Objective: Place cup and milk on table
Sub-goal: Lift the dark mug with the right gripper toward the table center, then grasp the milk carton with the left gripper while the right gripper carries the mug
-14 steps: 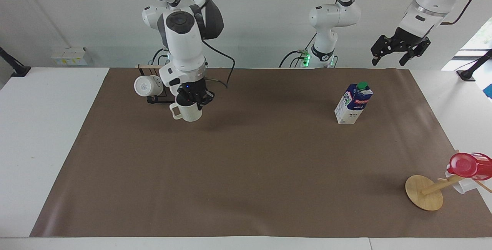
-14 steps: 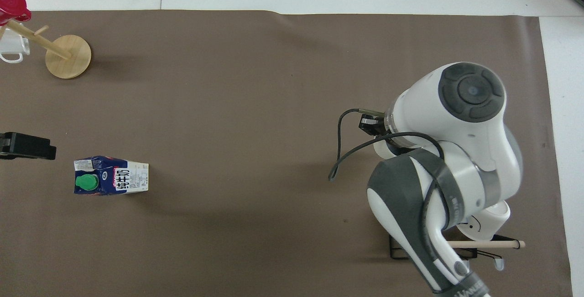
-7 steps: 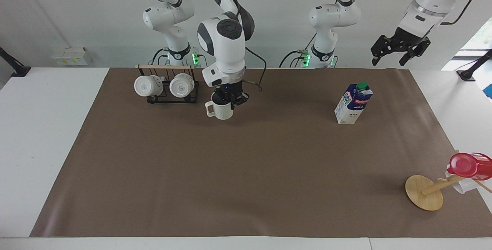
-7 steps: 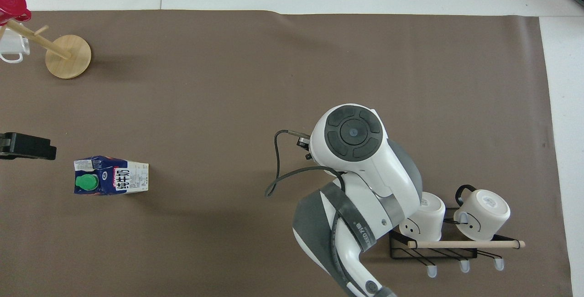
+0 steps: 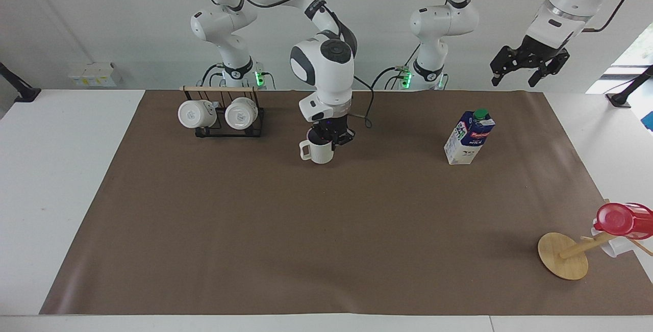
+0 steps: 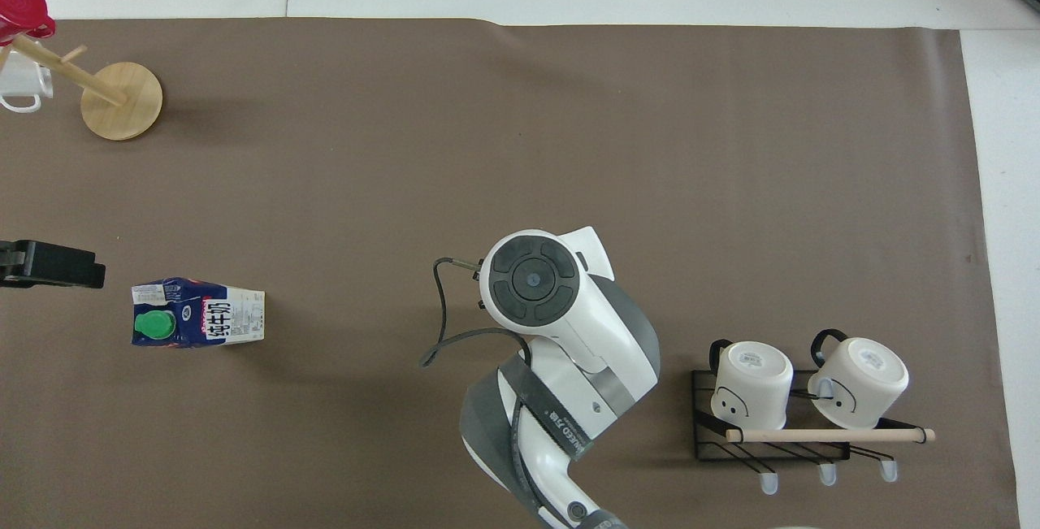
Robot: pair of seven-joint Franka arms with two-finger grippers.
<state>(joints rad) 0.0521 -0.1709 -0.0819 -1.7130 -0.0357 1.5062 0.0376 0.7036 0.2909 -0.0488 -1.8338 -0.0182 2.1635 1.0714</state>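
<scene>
Off-white ribbed mug [image 5: 319,152] with squared handle hangs upright, its rim pinched by the right gripper [image 5: 330,137], low over the brown-paper-covered table [image 5: 326,230]. Blue-and-white milk carton [image 5: 468,137] stands toward the left arm's end. Left gripper [image 5: 528,62] waits open above that end. Black rack [image 5: 224,123] holds two glossy white mugs [image 5: 196,113]. Wooden mug tree [image 5: 563,255] carries a red cup [image 5: 622,220].
</scene>
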